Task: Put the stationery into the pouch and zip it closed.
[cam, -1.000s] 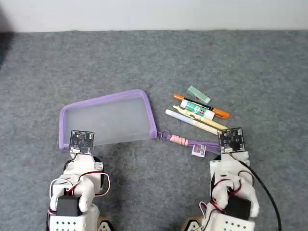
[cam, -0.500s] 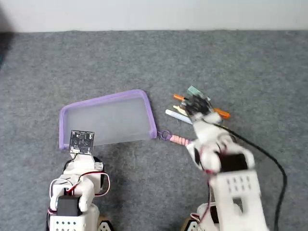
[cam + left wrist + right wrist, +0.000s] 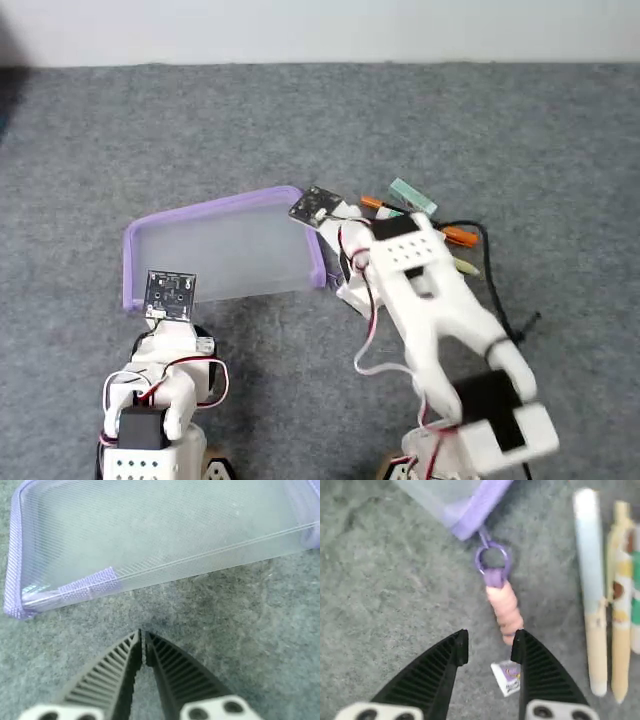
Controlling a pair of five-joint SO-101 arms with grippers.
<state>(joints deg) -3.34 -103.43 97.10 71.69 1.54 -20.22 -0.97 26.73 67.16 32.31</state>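
Right gripper (image 3: pixel 490 641) jaws spread above pink zipper pull (image 3: pixel 504 611) of mesh pouch (image 3: pixel 220 245) on desk (image 3: pixel 500 120); left gripper (image 3: pixel 142 636) jaws pressed together near pouch's edge. Pens (image 3: pixel 590 590) lie outside. Centre pull between jaws, close low

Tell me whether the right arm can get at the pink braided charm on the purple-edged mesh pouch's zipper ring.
Probably yes: the right gripper is open, the pink braided charm ends between its jaws, and nothing covers it.
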